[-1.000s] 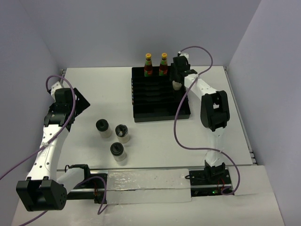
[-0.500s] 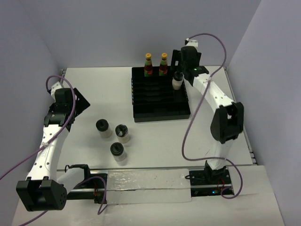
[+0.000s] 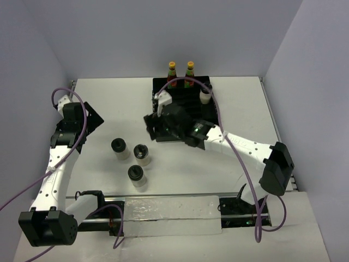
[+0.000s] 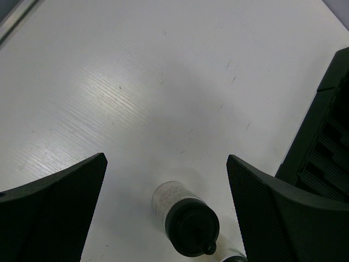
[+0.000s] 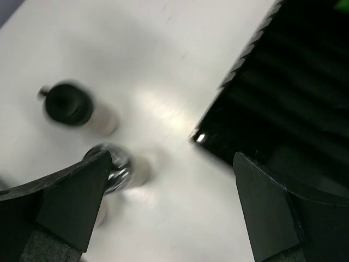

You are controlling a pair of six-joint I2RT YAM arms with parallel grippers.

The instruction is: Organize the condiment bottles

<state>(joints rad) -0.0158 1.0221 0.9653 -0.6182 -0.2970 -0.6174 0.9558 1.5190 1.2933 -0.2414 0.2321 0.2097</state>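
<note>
Three squat clear black-lidded jars (image 3: 136, 173) upright on table (image 3: 109, 103); fourth jar (image 3: 205, 96) in tray (image 3: 182, 103); left gripper (image 4: 166, 164), right gripper (image 5: 172, 164) spread apart, empty.

The left arm (image 3: 52, 174) and right arm (image 3: 245, 146) are slim white moulded links joined by blocky black joint housings (image 3: 275, 170), each with a looping purple cable (image 3: 246, 185). A small green light (image 3: 195, 130) glows on the right arm. The left gripper (image 4: 165, 157) has black wedge-shaped fingers (image 4: 54, 213) with a fine mesh texture.
</note>
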